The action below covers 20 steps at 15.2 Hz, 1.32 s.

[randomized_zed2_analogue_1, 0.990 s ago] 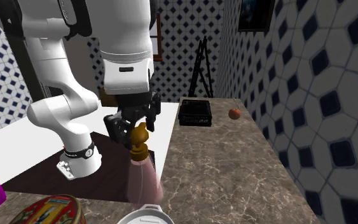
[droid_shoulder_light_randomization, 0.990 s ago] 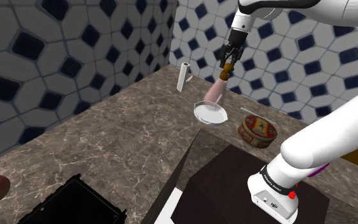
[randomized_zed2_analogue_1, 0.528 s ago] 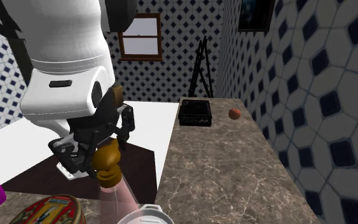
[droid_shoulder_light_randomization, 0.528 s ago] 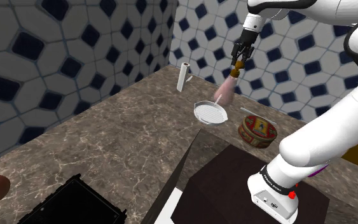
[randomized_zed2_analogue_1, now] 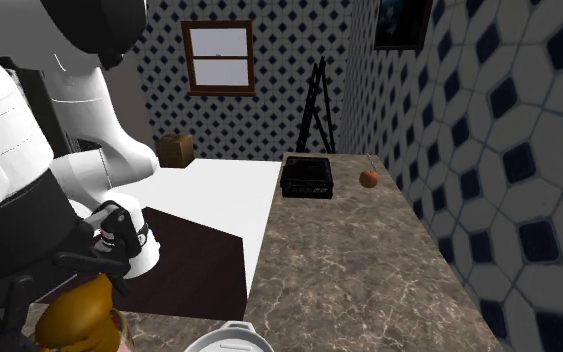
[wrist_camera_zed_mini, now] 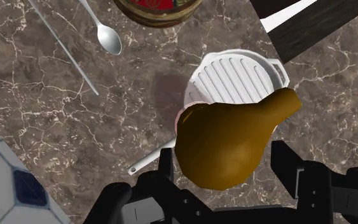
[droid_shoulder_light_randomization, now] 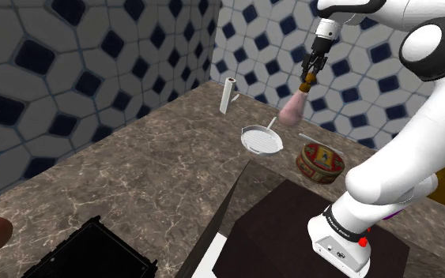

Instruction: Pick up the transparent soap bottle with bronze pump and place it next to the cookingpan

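My black gripper (droid_shoulder_light_randomization: 311, 73) is shut on the bronze pump (droid_shoulder_light_randomization: 306, 84) of the soap bottle, whose pale pink see-through body (droid_shoulder_light_randomization: 294, 109) hangs tilted in the air. The bottle is above the counter just behind the white ribbed cooking pan (droid_shoulder_light_randomization: 262, 140), close to the tiled wall. In the wrist view the pump (wrist_camera_zed_mini: 228, 143) sits clasped between both fingers (wrist_camera_zed_mini: 166, 163), with the pan (wrist_camera_zed_mini: 238, 79) and its long handle directly below. The second exterior view has the pump (randomized_zed2_analogue_1: 74, 316) at the bottom left and the pan's rim (randomized_zed2_analogue_1: 231, 339) at the bottom edge.
A red-and-gold tin (droid_shoulder_light_randomization: 320, 162) and a spoon (wrist_camera_zed_mini: 107, 38) lie beside the pan. A white roll (droid_shoulder_light_randomization: 228, 95) stands at the back wall. A black box (droid_shoulder_light_randomization: 86, 253) and a red fruit (randomized_zed2_analogue_1: 369, 179) sit at the counter's far end. The dark stand (droid_shoulder_light_randomization: 323, 237) is near.
The gripper has carried the bottle toward the shoulder view's right and upward, from over the pan's near side to behind it by the wall. The pan has stayed put.
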Available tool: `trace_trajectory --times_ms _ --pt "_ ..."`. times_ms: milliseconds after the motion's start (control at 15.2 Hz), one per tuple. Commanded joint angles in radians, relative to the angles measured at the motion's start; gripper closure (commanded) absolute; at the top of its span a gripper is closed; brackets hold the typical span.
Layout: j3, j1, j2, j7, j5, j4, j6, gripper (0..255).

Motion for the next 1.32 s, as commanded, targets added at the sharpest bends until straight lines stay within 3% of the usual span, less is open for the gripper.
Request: trace_trajectory --times_ms 0,462,858,1254 --pt "-0.018 -0.023 0.048 -0.041 0.002 0.063 -0.017 255" --pt "-0.068 -0.124 0.263 -0.178 0.028 0.36 -0.11 255" --pt "-0.083 -0.243 0.536 -0.265 0.072 0.788 -0.27 255" --pt "-0.085 -0.223 0.482 -0.27 0.062 0.615 -0.151 255"
